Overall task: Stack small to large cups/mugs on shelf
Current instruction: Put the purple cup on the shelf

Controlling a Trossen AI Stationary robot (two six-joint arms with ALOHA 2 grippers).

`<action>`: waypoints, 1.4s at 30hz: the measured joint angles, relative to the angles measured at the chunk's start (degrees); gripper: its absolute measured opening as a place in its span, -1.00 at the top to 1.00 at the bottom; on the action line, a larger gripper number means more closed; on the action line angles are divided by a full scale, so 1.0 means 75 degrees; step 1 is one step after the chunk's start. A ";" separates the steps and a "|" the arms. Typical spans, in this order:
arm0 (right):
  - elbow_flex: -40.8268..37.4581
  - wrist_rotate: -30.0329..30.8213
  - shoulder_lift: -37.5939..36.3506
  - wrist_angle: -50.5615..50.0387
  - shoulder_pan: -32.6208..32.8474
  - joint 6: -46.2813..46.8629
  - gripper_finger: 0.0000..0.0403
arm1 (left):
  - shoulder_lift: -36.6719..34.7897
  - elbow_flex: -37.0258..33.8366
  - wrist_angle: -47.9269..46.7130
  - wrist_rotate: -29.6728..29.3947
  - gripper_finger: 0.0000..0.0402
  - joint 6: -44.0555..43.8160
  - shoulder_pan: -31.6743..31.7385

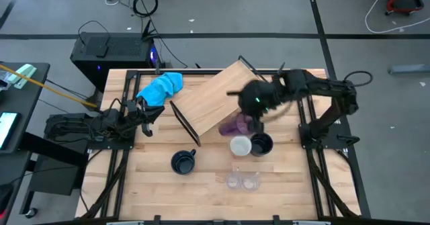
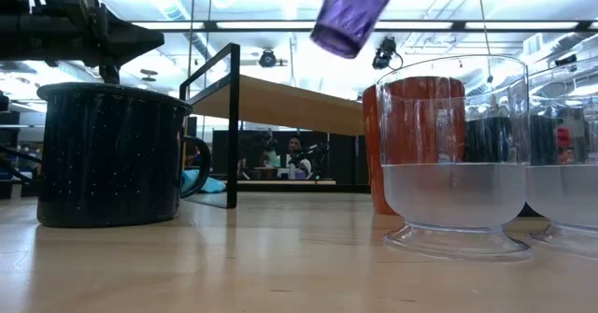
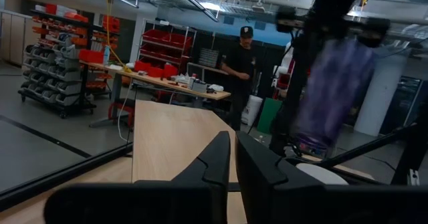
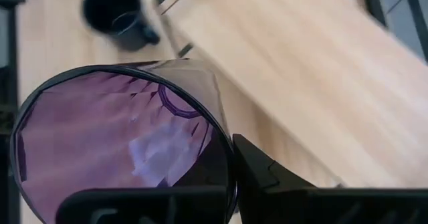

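Beyond the plank-topped wooden bench (image 1: 134,185) lay a grey workshop floor with cables, and the left wrist view looked into a room of red storage bins where a person in dark clothes (image 3: 239,70) stood well back. On the bench, the right tool (image 1: 250,111) was clamped on the translucent purple tumbler (image 4: 120,144), which it held lifted and tilted; the low view showed the tumbler's base hanging in the air above the other vessels. Just under and ahead of that tool stood the orange-red mug with a white inside (image 1: 240,145) and a dark navy enamel mug (image 1: 262,144), touching or nearly so; two small clear plastic cups (image 1: 242,180) sat farther out toward the bench's front edge, and a second dark navy mug with a handle (image 1: 183,162) stood well apart to the side. Behind the tool, the light wooden shelf board with thin black frame ends (image 1: 215,97) carried nothing as far as the pictures showed. The left tool (image 1: 144,115) waited with its fingers close together, near the crumpled bright blue cloth (image 1: 161,87). The step in hand seemed to be carrying the tumbler from the cluster toward the shelf. The next move would call for righting it over the board, lowering it until the base rested flat, and only then releasing.
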 joint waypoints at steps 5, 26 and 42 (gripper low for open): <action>0.0726 -0.0418 0.0616 -0.0031 -0.0937 -0.0563 0.97 | -0.0001 0.0000 0.0002 0.0000 0.81 -0.0003 0.0001; 0.1344 -0.1432 0.1408 -0.1011 -0.3582 -0.1278 0.90 | 0.0002 0.0000 -0.0003 0.0002 0.81 -0.0001 -0.0001; 0.1335 -0.1418 0.1406 -0.0822 -0.3631 -0.1598 0.80 | -0.0001 0.0001 0.0000 -0.0001 0.84 -0.0002 0.0001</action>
